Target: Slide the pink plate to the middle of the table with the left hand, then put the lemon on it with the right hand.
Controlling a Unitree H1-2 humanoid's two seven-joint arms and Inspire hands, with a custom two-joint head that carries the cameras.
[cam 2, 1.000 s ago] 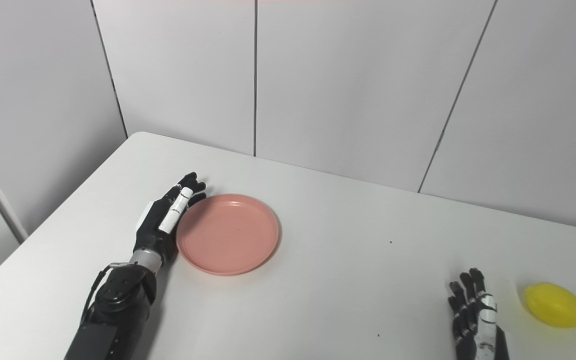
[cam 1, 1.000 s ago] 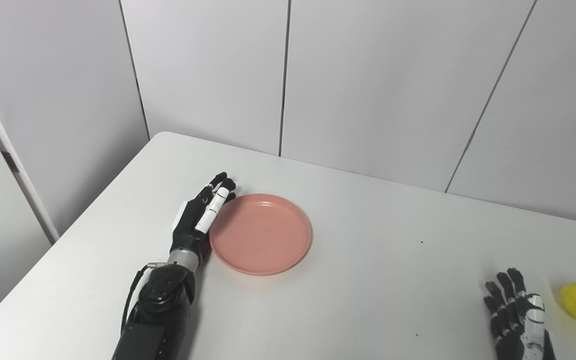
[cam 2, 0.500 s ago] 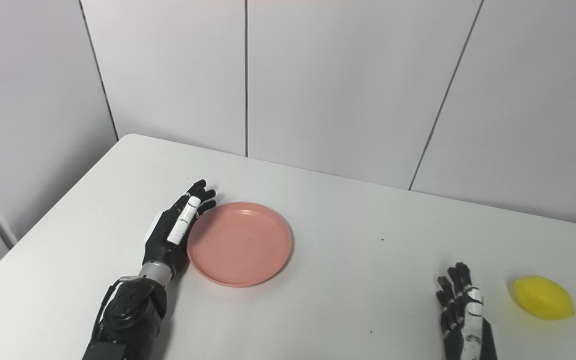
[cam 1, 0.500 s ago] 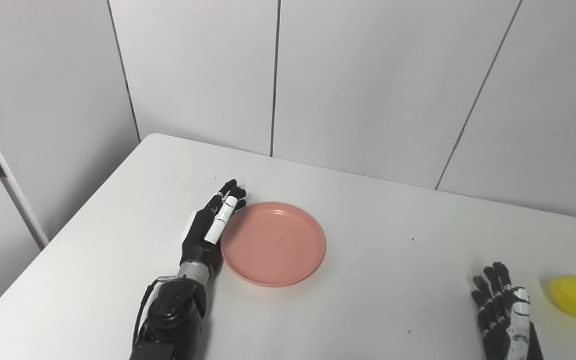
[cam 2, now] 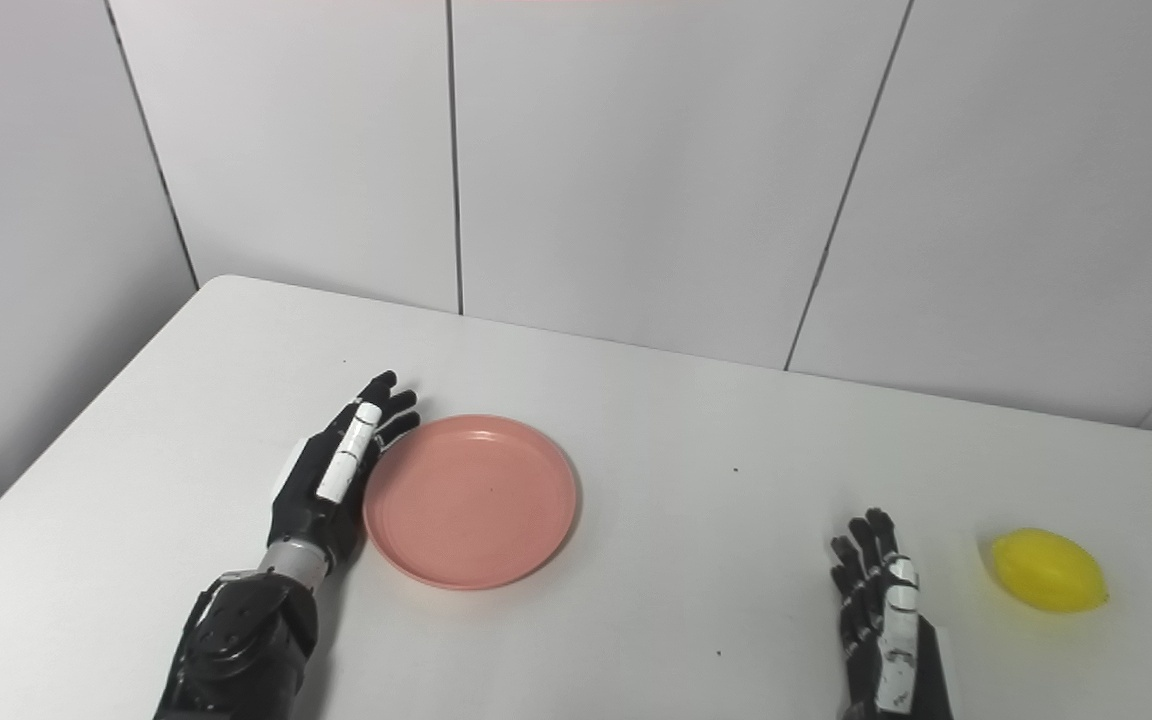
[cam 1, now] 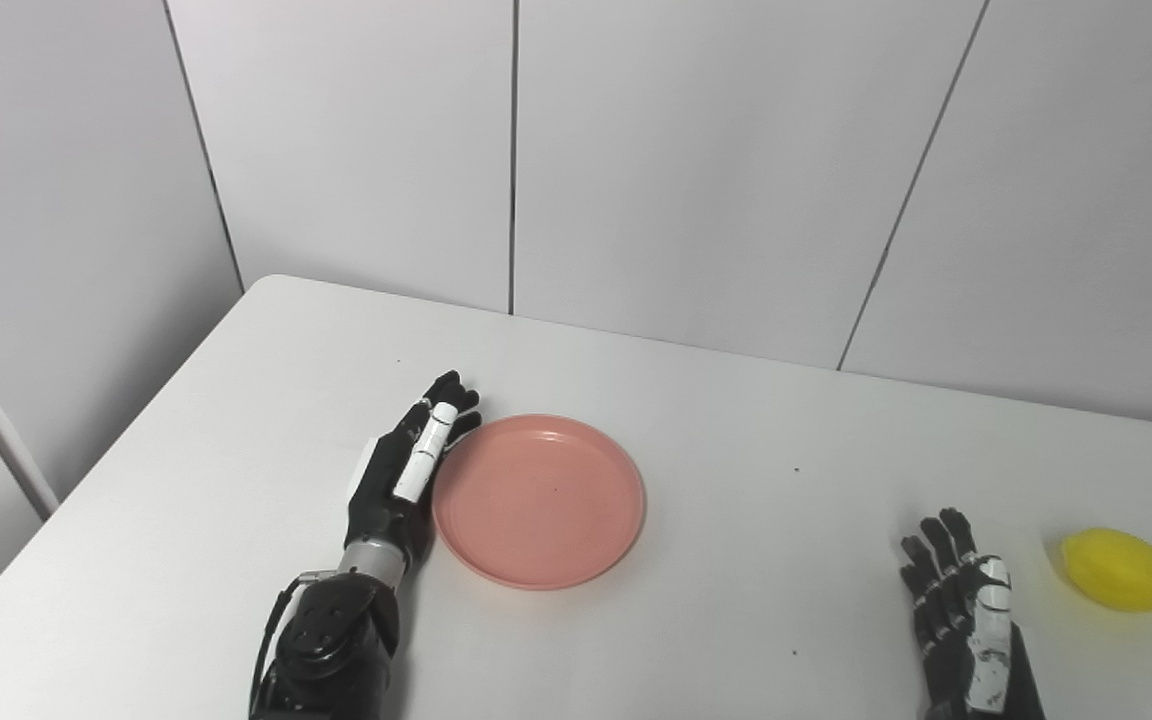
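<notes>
One round, shallow pink plate [cam 1: 539,500] sits on the single white table [cam 1: 716,400], toward nine o'clock of its middle. One yellow, oval lemon [cam 1: 1121,570] lies at about four o'clock. A few dark specks, perhaps three or four, dot the tabletop; they are too small to identify.

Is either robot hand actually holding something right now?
No. The left robot hand lies flat against the plate's left rim, not gripping. The right robot hand is open beside the lemon, apart.
</notes>
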